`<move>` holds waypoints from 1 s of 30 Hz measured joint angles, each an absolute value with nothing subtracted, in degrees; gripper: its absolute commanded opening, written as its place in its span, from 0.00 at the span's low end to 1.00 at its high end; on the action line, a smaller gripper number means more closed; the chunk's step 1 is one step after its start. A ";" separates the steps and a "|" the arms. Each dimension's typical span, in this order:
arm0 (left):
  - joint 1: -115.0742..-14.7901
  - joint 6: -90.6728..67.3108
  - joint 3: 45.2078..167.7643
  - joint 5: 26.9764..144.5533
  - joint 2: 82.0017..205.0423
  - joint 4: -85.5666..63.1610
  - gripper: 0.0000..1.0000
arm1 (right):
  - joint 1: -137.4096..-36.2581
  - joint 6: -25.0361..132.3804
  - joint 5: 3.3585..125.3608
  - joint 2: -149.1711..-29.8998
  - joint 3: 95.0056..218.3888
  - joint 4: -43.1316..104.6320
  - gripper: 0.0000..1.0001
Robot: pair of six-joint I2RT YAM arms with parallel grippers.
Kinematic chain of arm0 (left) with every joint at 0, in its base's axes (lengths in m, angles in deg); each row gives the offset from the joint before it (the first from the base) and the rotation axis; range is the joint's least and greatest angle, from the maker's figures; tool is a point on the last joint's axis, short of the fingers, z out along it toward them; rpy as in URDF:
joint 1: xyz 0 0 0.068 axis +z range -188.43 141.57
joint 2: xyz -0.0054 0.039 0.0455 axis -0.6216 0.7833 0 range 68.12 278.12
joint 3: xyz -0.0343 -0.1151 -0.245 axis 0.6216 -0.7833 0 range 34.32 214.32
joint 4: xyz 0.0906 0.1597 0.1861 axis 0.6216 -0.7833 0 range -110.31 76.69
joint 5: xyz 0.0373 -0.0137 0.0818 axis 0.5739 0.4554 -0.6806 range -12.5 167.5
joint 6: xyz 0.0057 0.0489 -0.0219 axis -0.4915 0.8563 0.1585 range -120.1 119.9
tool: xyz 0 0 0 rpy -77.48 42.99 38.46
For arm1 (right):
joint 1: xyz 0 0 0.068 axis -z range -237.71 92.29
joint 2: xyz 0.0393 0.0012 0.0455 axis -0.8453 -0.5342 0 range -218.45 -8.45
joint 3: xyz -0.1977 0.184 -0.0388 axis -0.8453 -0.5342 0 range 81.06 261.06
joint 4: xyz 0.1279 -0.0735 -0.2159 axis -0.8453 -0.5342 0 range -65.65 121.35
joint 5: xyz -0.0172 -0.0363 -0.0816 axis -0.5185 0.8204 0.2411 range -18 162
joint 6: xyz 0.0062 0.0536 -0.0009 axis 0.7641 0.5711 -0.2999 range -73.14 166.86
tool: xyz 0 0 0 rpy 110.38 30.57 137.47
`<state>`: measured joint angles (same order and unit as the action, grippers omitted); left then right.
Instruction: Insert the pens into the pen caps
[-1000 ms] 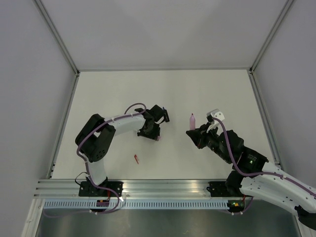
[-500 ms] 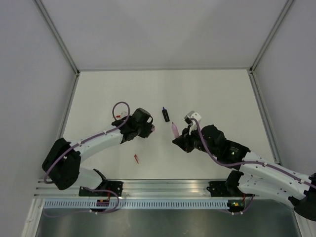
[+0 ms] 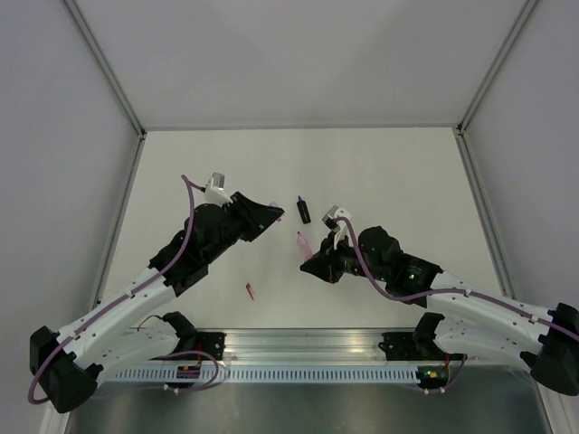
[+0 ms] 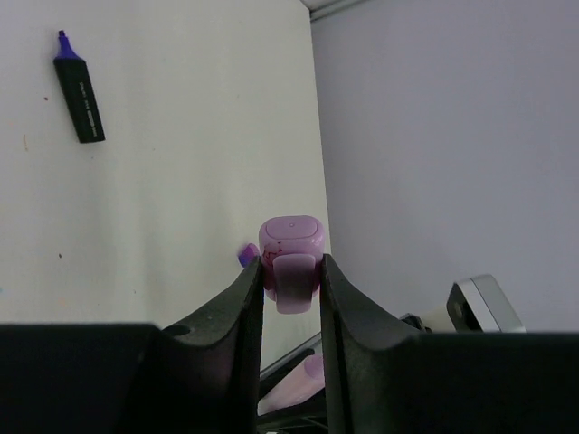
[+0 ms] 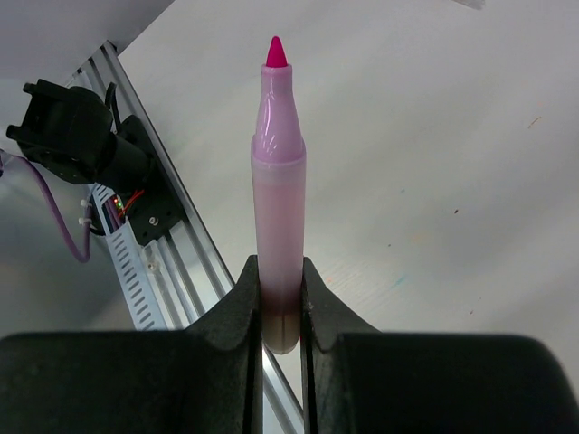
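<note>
My right gripper (image 3: 312, 262) (image 5: 280, 298) is shut on the lower end of the pale pink marker (image 5: 279, 208) (image 3: 302, 241), whose bare magenta tip points up and left, above the table. My left gripper (image 3: 273, 212) (image 4: 292, 280) is shut on a stubby pink-lilac cap (image 4: 292, 258) with a clip, held in the air just left of the marker's tip. A stubby black piece with a purple tip (image 3: 304, 210) (image 4: 78, 87) lies on the table between and behind the grippers. A tiny red piece (image 3: 251, 290) lies near the front; I cannot tell whether it is pen or cap.
The white table (image 3: 389, 172) is walled by grey panels at the back and both sides. An aluminium rail (image 3: 298, 344) with both arm bases runs along the near edge and also shows in the right wrist view (image 5: 172, 262).
My left arm has stretched out and swung its gripper up and back with the cap. My right gripper has moved left with the marker, closer to the cap. The black piece has not moved.
</note>
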<state>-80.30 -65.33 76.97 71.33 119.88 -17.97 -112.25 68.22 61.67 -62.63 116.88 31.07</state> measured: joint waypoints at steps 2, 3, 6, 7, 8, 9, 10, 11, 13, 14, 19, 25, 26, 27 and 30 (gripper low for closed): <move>-80.30 -63.02 76.53 73.25 119.49 -16.44 0.02 | -112.25 68.44 61.10 -63.24 116.64 31.38 0.00; -80.30 -61.57 76.16 74.32 119.32 -15.68 0.02 | -112.25 68.62 60.80 -63.57 116.53 31.60 0.00; -80.30 -58.69 74.87 78.15 119.27 -13.16 0.02 | -112.25 69.08 59.97 -64.18 116.42 31.99 0.00; -80.30 -57.99 74.35 79.24 119.27 -12.36 0.02 | -112.25 69.18 59.82 -64.42 116.42 32.19 0.00; -80.34 -57.38 73.85 80.07 119.27 -11.53 0.02 | -112.25 69.23 59.79 -64.64 116.42 32.30 0.00; -80.39 -56.94 73.45 80.99 119.27 -11.00 0.02 | -112.25 69.36 59.79 -64.83 116.42 32.32 0.00; -80.47 -56.33 73.12 82.06 119.27 -10.41 0.02 | -112.25 69.42 59.79 -65.05 116.42 32.32 0.00; -80.58 -56.04 73.01 82.54 119.27 -9.95 0.02 | -112.25 69.51 59.79 -65.16 116.42 32.32 0.00; -80.69 -55.67 72.95 83.70 119.27 -9.19 0.02 | -112.25 69.58 59.82 -65.27 116.42 32.32 0.00; -80.74 -55.56 72.84 84.12 119.27 -8.66 0.02 | -112.25 69.58 59.82 -65.29 116.42 32.32 0.00; -81.35 -55.30 71.66 85.58 119.27 -7.18 0.02 | -112.25 69.62 59.84 -65.29 116.42 32.38 0.00; -81.70 -55.00 69.56 85.73 118.70 -6.21 0.02 | -112.25 69.86 59.82 -65.29 116.26 32.73 0.00; -81.72 -54.95 69.32 85.93 118.62 -5.89 0.02 | -112.25 69.93 59.82 -65.29 116.18 32.76 0.00; -81.76 -54.89 69.15 86.21 118.57 -5.67 0.02 | -112.25 69.99 59.84 -65.29 116.18 32.76 0.00; -81.90 -54.75 68.62 87.18 118.64 -4.77 0.02 | -112.29 70.12 59.86 -65.32 116.09 32.80 0.00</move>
<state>-81.90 -54.75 68.62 87.18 118.64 -4.77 -112.29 70.12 59.86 -65.32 116.09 32.80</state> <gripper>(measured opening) 0.318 0.169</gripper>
